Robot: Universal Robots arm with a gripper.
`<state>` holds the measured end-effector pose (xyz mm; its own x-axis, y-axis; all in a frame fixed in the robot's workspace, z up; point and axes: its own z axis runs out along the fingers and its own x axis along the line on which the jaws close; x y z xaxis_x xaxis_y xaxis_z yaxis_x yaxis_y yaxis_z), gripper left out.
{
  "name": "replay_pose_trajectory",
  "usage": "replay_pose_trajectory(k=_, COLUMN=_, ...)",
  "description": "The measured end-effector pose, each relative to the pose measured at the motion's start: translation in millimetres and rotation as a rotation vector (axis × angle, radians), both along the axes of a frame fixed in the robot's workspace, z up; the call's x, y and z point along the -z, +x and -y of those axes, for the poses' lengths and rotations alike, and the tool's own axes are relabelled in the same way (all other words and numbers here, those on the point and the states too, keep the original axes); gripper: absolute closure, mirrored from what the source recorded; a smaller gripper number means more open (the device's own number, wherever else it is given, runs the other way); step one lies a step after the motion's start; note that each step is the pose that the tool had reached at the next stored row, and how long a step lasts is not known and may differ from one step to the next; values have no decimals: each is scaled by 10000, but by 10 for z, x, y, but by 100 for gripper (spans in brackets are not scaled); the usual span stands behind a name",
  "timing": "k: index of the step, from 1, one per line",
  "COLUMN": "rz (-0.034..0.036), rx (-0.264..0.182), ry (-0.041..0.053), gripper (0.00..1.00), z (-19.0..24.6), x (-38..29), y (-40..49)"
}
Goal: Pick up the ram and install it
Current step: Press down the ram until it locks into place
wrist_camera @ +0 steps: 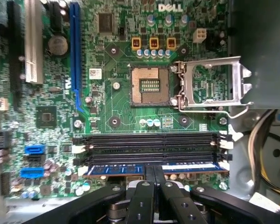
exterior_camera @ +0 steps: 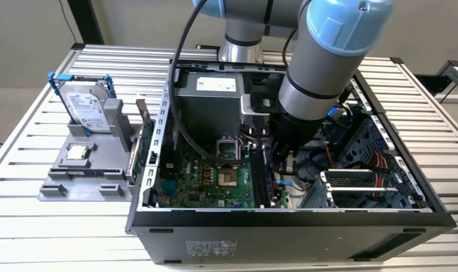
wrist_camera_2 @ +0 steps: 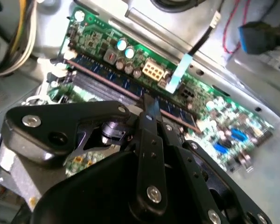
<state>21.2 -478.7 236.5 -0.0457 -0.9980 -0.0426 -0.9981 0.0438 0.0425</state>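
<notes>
The ram (wrist_camera: 114, 169), a long dark blue stick with a white label, lies along the memory slot nearest the motherboard's edge. In the second wrist view the ram (wrist_camera_2: 107, 74) runs as a slim dark strip across the green board. My gripper (wrist_camera: 155, 175) stands over its middle with both fingers together, their tips down on the stick's top edge. The same gripper (wrist_camera_2: 150, 108) meets the strip at its centre in the second wrist view. In the exterior view the arm's wrist (exterior_camera: 289, 158) reaches deep into the open computer case (exterior_camera: 289, 218).
Three empty black memory slots (wrist_camera: 149, 142) lie beside the ram. Beyond them are an open CPU socket (wrist_camera: 149, 86) with its raised metal frame (wrist_camera: 210, 84) and a blue expansion slot (wrist_camera: 74, 56). Outside the case, a grey holder (exterior_camera: 81, 181) carries a hard drive (exterior_camera: 85, 107) and a CPU chip (exterior_camera: 77, 152).
</notes>
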Motion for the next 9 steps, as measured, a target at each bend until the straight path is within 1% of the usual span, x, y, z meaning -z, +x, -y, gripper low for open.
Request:
replay_pose_trajectory(k=5, rz=-2, rx=0, ry=-5, gripper=100, z=0, x=-227, y=0)
replay_pose_trajectory(k=9, rz=-3, rx=0, ry=-4, gripper=100, z=0, x=-361, y=0)
